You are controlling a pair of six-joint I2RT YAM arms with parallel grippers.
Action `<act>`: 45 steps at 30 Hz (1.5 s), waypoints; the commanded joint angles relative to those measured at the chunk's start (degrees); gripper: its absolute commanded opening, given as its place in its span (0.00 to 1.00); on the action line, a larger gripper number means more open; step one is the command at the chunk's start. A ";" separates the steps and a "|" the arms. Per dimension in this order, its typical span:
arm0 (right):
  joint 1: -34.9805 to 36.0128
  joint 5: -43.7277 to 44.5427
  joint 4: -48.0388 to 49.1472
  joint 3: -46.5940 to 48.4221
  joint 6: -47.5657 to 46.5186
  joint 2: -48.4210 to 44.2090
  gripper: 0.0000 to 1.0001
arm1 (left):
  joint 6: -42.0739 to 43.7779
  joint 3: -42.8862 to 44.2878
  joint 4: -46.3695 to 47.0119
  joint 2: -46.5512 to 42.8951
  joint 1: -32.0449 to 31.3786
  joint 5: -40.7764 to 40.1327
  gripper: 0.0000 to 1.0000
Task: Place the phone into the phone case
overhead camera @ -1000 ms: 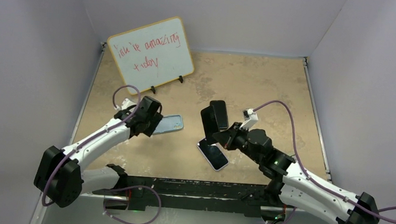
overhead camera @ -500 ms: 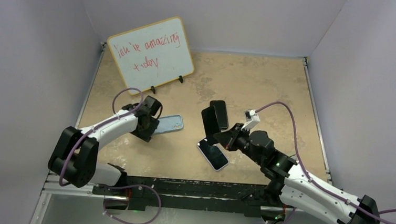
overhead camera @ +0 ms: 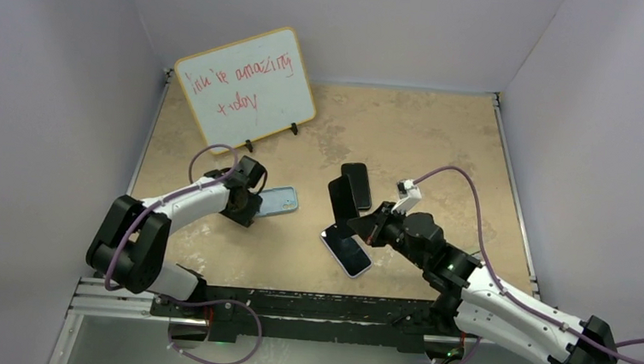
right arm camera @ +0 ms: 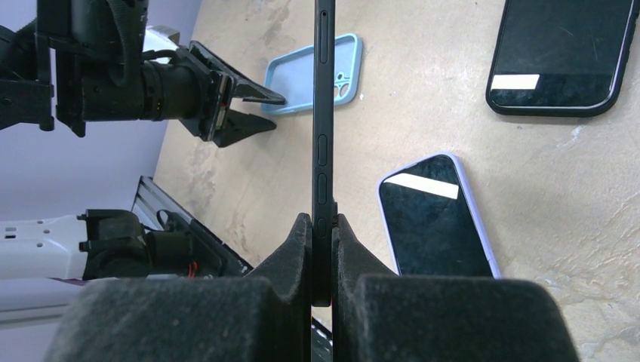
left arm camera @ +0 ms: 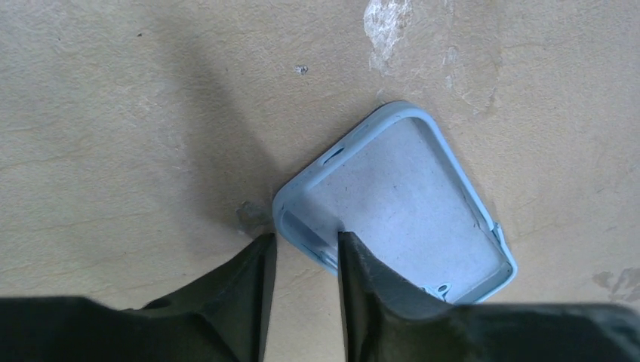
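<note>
Tan mottled tabletop [overhead camera: 424, 146], matte, walled by pale panels.

Top view. Count: three phones, one case, one whiteboard, two arms. Whiteboard [overhead camera: 246, 87], rounded corners, red handwriting, stands tilted at far left. Phone case [overhead camera: 280, 200], light blue, lies flat left of centre, open side up. Left gripper [overhead camera: 248, 213] is at its left end. Since a second ago that arm has folded, elbow drawn away from the near rail, wrist brought down to the case. Right gripper [overhead camera: 360, 227] is clenched on the black phone [overhead camera: 343, 202], held up on edge; position barely changed. Second black phone [overhead camera: 355, 184] lies flat just beyond it. Pale-rimmed phone [overhead camera: 346, 250] lies flat on the near side.

Left wrist view. Case has a raised rim with cutouts and a grey, felt-like floor. Jaws are closing, part-way apart, straddling one corner. Contact with the rim: cannot tell.

Right wrist view. Coarse black pads [right arm camera: 290, 256] pinch the thin slab across its faces, side buttons facing the camera.
</note>
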 commanded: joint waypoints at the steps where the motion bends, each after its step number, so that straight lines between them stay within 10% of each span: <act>1: 0.14 0.40 5.10 1.85 0.03 0.16 0.00 | 1.13 -0.87 1.39 1.00 0.39 -1.25 0.31; 7: 0.12 0.49 3.86 2.28 0.53 -0.01 0.00 | 12.79 1.43 -1.81 -0.48 0.39 -3.92 0.00; 18: 0.11 -4.17 5.40 2.51 1.67 2.51 0.00 | 42.85 0.67 10.87 -6.07 -1.10 9.56 0.00; 27: 0.17 -5.55 6.88 2.36 3.34 5.09 0.00 | 46.79 -0.06 17.88 -3.42 -7.60 9.62 0.00; 45: 0.13 -8.77 18.24 -0.56 11.79 12.83 0.00 | 58.79 -0.94 19.59 -21.05 3.54 29.21 0.88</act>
